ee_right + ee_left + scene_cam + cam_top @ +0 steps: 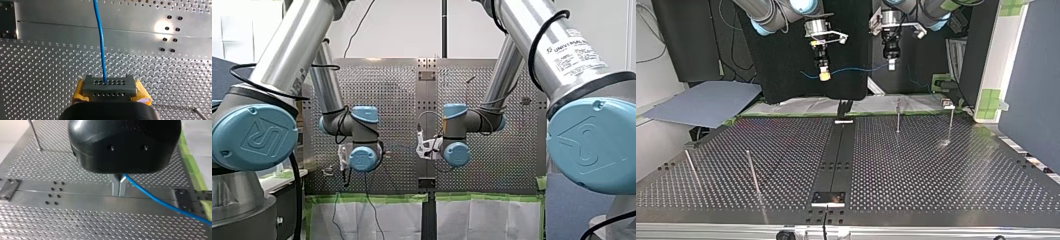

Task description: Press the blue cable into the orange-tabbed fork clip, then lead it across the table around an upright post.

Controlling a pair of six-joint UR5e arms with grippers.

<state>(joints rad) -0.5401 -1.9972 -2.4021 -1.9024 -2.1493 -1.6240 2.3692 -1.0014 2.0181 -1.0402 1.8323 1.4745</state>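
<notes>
- Left claw (119, 187), black-bodied with two metal fingers (115, 185), has those fingers pressed together on the blue cable (155, 197). The cable comes out beside their base and runs off toward 4 o'clock in the left wrist view, above the perforated table (62, 165).
- Right claw (110, 83) shows yellow pads (79, 91) on either side of a grey perforated block (120, 94). It is pinching the same cable, which leaves the block toward 12 o'clock in the right wrist view and passes over a smooth metal strip (75, 30).
- Seen from across the table in the top view, both claws hang above the table's far edge: the right claw at about 11 o'clock, the left claw at about 1 o'clock.
- The cable spans the gap between them in a shallow line, held in the air and clear of the table. A short loose end trails past the right claw toward 9 o'clock.
- Two thin upright posts stand at the far side, around 1 to 2 o'clock from the table's middle: the inner far post (898, 116) and the outer far post (951, 122).
- Two more stand near 8 o'clock: the inner near post (753, 172) and the outer near post (692, 167).
- At 12 o'clock, a small dark fixture (844, 109) sits at the far end of the dark centre strip (838, 155). It is too small to make out in detail.
</notes>
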